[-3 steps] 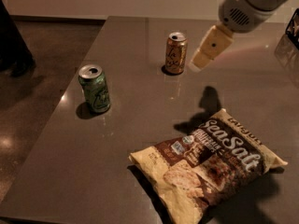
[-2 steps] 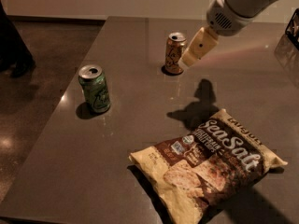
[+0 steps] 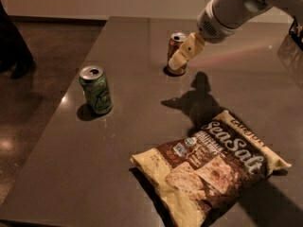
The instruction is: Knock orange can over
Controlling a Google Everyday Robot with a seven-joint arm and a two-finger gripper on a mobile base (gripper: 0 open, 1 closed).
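Table (image 3: pixel 142 117): dark grey-brown top with a dull sheen, running from the near edge to the far wall; darker floor (image 3: pixel 42 93) to its left.
Gripper (image 3: pixel 176 64): cream-coloured, on a white arm (image 3: pixel 232 8) that comes in from the far right and slants down to the left. Its tip sits in front of the lower part of the orange can, overlapping it from where I stand. Whether it really touches the can I cannot tell, but it is open. It holds nothing that I can see.
Orange can (image 3: pixel 173 46): upright at the far middle of the table, silver top showing; its lettering cannot be read.
Green can (image 3: pixel 96 91): upright on the left side, well apart from the orange can, open top; its label is not legible.
Chip bag (image 3: pixel 213 167): lying flat at the near right, brown and cream, with "Sea Salt" in large white letters; the smaller print is unreadable.
Shadow (image 3: pixel 194 98): dark arm shape on the table between the orange can and the bag.
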